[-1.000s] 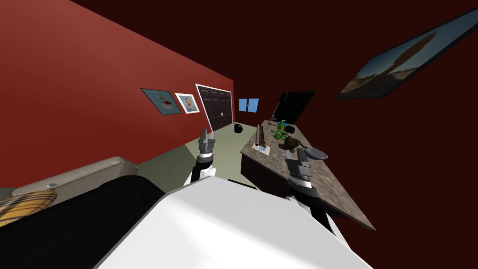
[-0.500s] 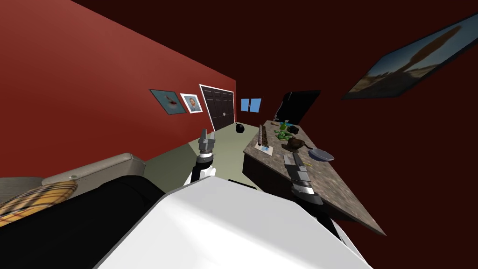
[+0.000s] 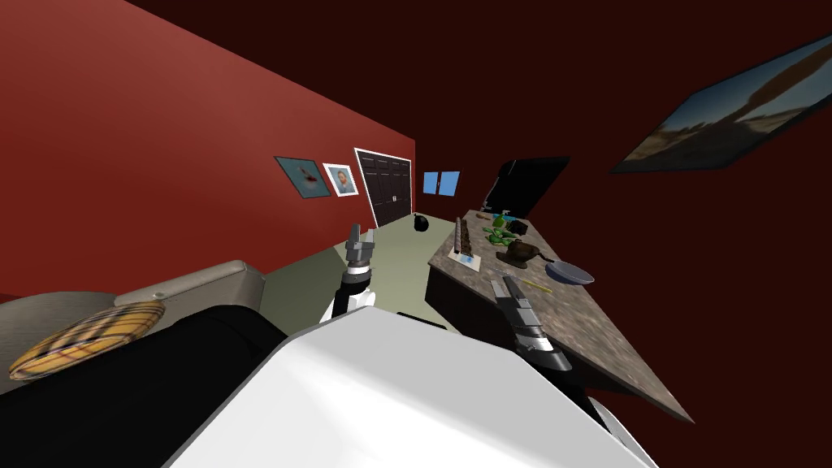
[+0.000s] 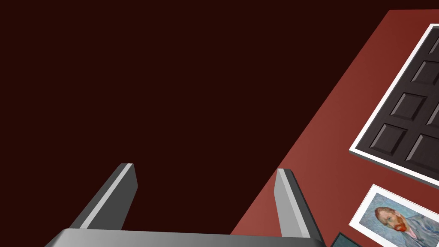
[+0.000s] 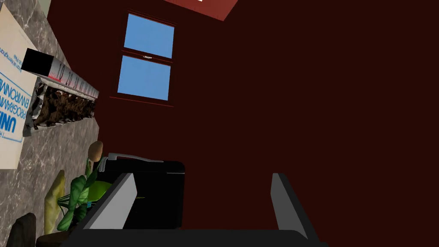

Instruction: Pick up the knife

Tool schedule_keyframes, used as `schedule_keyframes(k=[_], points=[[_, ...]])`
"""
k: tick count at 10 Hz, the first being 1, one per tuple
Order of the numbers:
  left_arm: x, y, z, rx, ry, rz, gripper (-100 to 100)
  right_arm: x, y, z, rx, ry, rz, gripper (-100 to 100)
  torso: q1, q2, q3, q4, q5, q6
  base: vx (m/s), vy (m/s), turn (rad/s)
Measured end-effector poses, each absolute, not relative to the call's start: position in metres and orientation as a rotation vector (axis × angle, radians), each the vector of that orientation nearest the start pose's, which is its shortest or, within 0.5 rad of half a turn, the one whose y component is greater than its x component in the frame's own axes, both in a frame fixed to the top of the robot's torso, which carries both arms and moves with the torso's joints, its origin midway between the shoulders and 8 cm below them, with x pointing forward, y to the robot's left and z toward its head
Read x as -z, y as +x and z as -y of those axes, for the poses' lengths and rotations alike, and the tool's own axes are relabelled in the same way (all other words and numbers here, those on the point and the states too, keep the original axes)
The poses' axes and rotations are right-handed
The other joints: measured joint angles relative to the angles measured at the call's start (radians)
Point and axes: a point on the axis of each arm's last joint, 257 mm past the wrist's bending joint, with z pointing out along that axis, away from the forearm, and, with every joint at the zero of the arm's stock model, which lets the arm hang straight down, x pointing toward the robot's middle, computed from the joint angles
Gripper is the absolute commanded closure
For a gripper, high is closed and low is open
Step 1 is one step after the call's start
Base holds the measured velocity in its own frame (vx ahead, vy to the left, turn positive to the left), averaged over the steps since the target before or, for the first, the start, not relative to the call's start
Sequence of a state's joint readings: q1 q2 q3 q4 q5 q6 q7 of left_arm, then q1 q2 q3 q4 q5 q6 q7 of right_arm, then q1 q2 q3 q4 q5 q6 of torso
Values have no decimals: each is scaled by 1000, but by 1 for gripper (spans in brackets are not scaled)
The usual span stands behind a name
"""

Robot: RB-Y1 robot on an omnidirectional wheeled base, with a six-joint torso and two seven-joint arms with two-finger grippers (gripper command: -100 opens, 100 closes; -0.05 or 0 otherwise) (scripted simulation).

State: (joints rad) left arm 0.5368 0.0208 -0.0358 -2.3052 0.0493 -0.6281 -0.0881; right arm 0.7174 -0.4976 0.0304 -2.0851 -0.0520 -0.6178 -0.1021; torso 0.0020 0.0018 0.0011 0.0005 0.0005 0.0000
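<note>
Hold the right jaws wide apart and empty, low over the mottled grey-brown stone tabletop [image 3: 593,333]; hold the left jaws parted too, raised well apart toward the red wall [image 3: 162,162]. Spot the slim knife [image 3: 530,283] with a yellowish handle lying flat on the tabletop just beyond the right jaws. Judge the task barely begun: nothing grasped, with reach, descent, closing and lift all left. Find nothing between jaws and knife; note a shallow blue-grey bowl [image 3: 574,273] just beside its far end, and farther along a dark brown teapot [image 3: 520,251], a green leafy plant [image 5: 76,193] and a long foil tray [image 5: 60,107] on a white printed sheet [image 5: 10,115].

Counter [image 3: 587,331] mottled grey-brown; cushion [image 3: 89,340] yellow plaid; wall [image 3: 162,146] red; bowl [image 3: 575,273] blue-grey.
</note>
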Motion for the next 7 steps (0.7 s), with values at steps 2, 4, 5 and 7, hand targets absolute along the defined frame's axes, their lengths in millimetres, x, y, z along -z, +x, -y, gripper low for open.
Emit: schedule_keyframes(k=[2,4,5,7], points=[[-47,314,-272,1298,-554,-532,0,141,315,282,-1301,647,-1269,-100,0,1,0,0,0,0,-35,40,85],[-47,314,-272,1298,-554,-532,0,164,307,286,-1287,650,-1355,-100,0,0,0,0,0,0,-20,24,19],[-46,314,-272,1298,-554,-533,0,166,305,287,-1286,641,-1376,-100,-1,0,0,0,0,0,-30,31,126],[-47,314,-272,1298,-554,-532,0,187,295,292,-1266,642,-1459,-100,-1,0,0,0,0,0,-24,25,32]])
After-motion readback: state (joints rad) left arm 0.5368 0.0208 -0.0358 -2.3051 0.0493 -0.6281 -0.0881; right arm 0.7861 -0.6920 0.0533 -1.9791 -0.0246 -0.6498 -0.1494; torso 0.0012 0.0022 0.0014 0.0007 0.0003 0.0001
